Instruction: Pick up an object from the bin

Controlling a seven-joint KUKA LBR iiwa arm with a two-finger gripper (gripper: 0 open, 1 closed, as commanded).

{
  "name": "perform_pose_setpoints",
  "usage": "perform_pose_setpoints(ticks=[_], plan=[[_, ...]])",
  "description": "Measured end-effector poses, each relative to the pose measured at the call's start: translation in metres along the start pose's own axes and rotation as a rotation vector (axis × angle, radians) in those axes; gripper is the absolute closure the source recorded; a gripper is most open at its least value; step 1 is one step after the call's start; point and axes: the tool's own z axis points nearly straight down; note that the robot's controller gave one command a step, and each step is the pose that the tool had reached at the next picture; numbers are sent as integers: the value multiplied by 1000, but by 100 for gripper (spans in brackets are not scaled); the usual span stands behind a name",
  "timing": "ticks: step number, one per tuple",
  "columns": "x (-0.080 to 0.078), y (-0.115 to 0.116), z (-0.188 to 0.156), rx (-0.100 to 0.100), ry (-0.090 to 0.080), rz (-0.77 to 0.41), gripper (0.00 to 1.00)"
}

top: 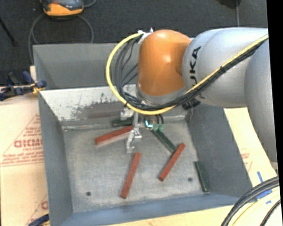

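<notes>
Gripper (134,133), a small metal tool, hangs low inside a grey metal bin (55,155), close to the floor near the back wall. It sits beneath a rounded orange cover (159,60) on the wrist of a large silver arm (235,65) that reaches in from the right, with a yellow cable (110,69) looped around the wrist. I cannot tell whether the tool is spread or pressed together.

A flat red-brown stick (112,137) lies on the bin floor just left of the gripper, and its right end reaches the tool's tip. I cannot tell whether it is pinched.

A few more loose sticks lie scattered on the floor. A second red-brown stick (130,175) lies slanted below the gripper. A third red-brown stick (172,162) lies slanted to the lower right. A dark green stick (163,140) runs diagonally just right of the gripper. Another dark green stick (201,176) lies along the right wall, well apart from the others.
</notes>
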Motion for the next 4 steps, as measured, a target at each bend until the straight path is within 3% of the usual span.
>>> perform_pose_setpoints(ticks=[1,2,3,4], plan=[[-2,0,-5,-1,-8,2,0],[-15,-3,41,1,-16,-54,0],[-18,-4,56,2,-15,-65,0],[-8,-23,80,2,1,-196,0]])
